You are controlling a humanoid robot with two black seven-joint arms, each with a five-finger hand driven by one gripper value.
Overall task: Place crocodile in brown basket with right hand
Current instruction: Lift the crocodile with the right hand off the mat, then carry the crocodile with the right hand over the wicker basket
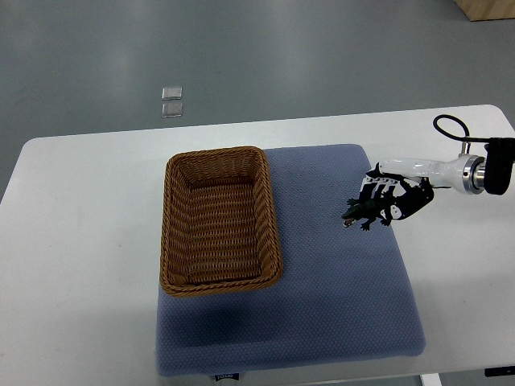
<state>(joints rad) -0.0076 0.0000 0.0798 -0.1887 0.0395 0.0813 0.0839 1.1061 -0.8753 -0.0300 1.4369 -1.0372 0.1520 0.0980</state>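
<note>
Crocodile (364, 214) is in the right hand (393, 193), dark fingers closed round its rear half w/ the head poking out toward the brown basket (217, 153). It sits over the right part of the blue mat (338, 305), well apart from the basket; can't tell if it's lifted clear or touching the fabric.

Progress, as a judgement: grasp looks done, transport & release are left. The basket is empty, so nothing is placed yet. What remains is prob. a sideways carry to the left across the mat, getting above the basket's rim, then letting go inside.

The left hand doesn't show.

Surface: white table (80, 241) w/ rounded corners, the padded textured mat laid over its middle & the woven basket standing on the mat's left edge, long side running away from the robot. A black cable (447, 125) loops by the right forearm.

Room: smooth grey floor (282, 56) beyond the table, two small clear squares (171, 101) lying on it, & a wooden box corner (488, 8) at top right.
</note>
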